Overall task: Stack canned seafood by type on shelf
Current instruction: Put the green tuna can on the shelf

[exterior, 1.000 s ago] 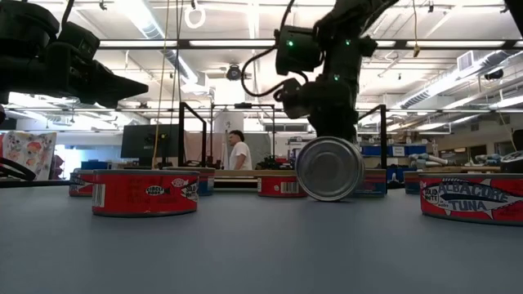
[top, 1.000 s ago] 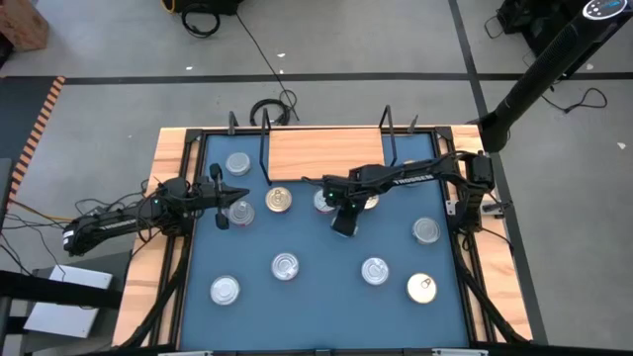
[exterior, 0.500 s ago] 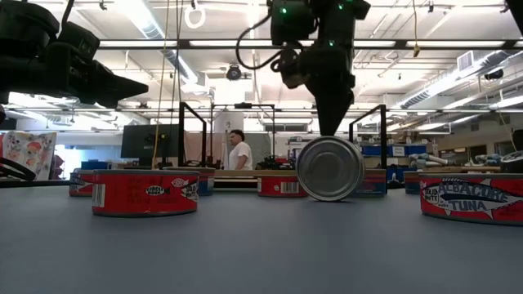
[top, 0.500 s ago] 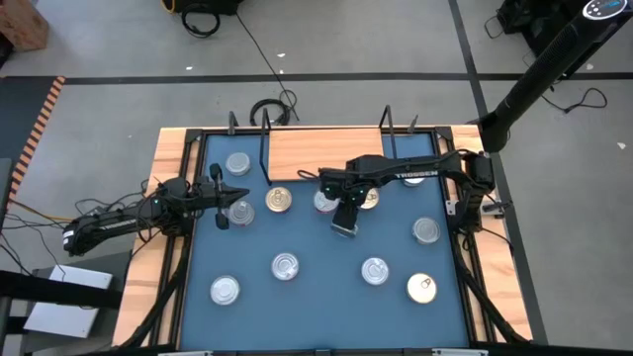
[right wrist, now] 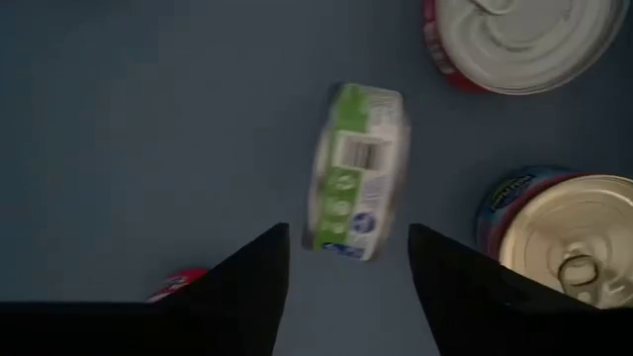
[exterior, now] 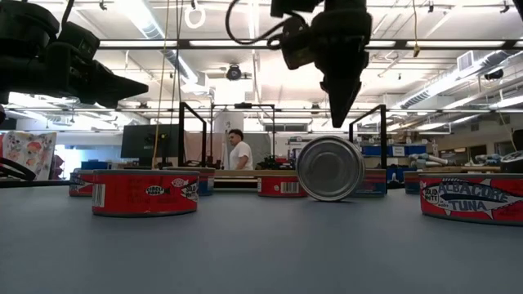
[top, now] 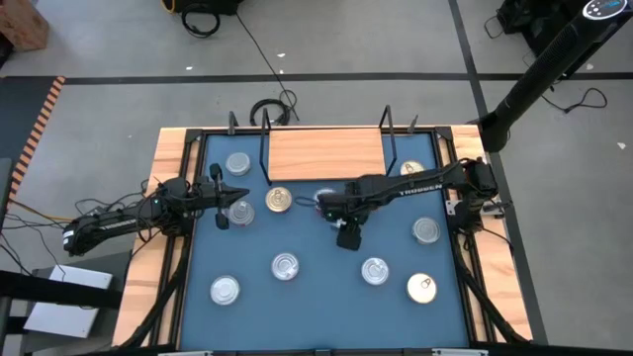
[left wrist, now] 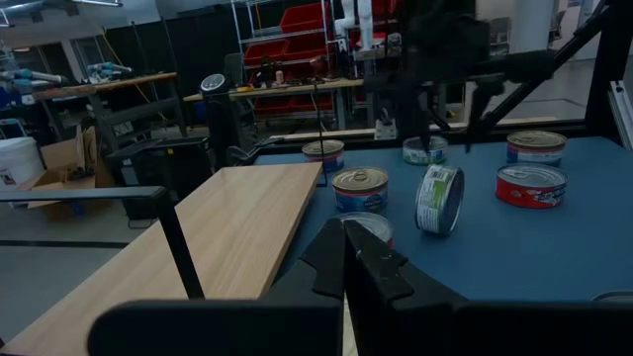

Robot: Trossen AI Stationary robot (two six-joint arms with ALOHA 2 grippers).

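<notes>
The right gripper (right wrist: 346, 272) hangs above a green-labelled tin (right wrist: 356, 186) standing on edge on the blue mat (top: 326, 287) near the shelf (top: 323, 155), fingers apart and empty. The label's small print is unreadable. A nearby tin (exterior: 471, 200) reads "ALBACORE TUNA". The left gripper (left wrist: 358, 259), fingers together, waits at the mat's left.

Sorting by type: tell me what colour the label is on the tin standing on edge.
Green and white label on the tin, clearest in the right wrist view.

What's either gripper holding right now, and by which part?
Nothing. The right gripper is open above the green tin, which stands on edge on the mat, clear of both fingers. The left gripper is shut and empty.
</notes>
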